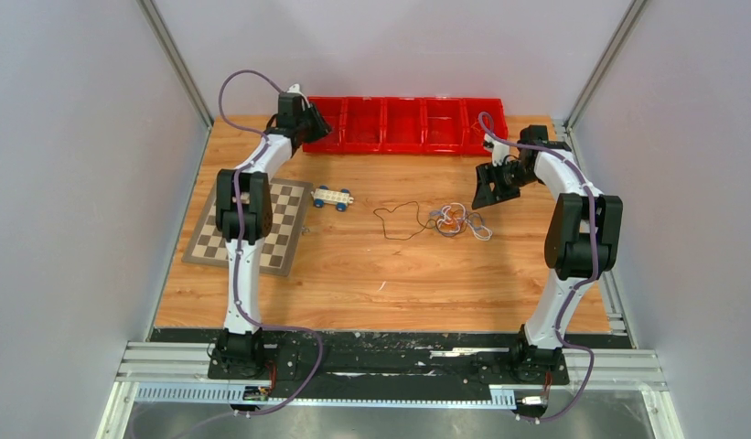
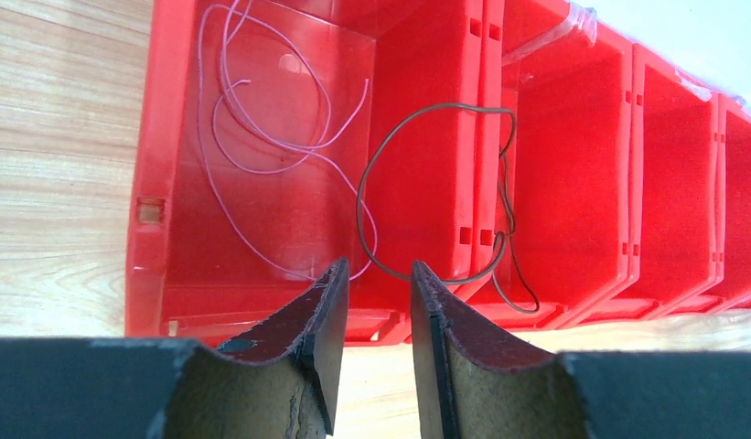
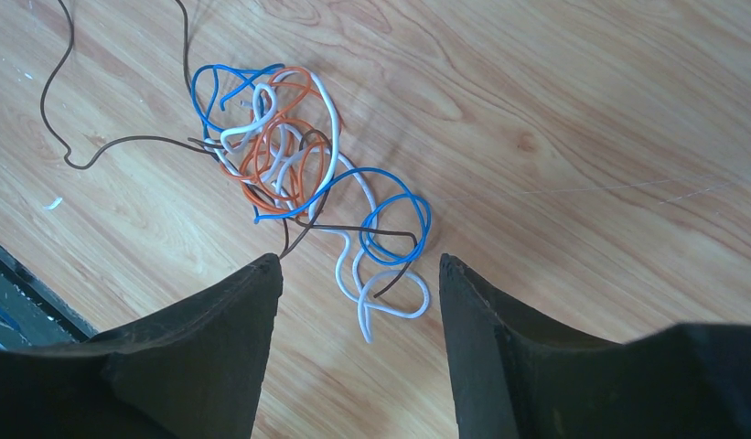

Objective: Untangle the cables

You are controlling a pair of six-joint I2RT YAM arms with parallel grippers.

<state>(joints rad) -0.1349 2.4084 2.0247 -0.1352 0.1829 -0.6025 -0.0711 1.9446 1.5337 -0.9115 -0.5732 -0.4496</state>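
Note:
A tangle of the cables (image 1: 458, 220), white, blue and orange-red, lies on the wooden table right of centre, with a black wire (image 1: 399, 222) trailing off to its left. In the right wrist view the tangle (image 3: 294, 169) lies just ahead of my right gripper (image 3: 360, 265), which is open and empty above the table. My right gripper (image 1: 488, 187) hovers to the upper right of the tangle. My left gripper (image 2: 379, 270) is open and empty at the leftmost red bin (image 2: 170, 165). That bin holds a pink wire (image 2: 262, 169). A dark wire (image 2: 426, 119) drapes over the bin's dividing wall.
A row of red bins (image 1: 403, 123) stands along the back edge. A white toy car with blue wheels (image 1: 332, 198) sits left of centre. A chessboard mat (image 1: 252, 229) lies at the left, under the left arm. Grey walls enclose the table.

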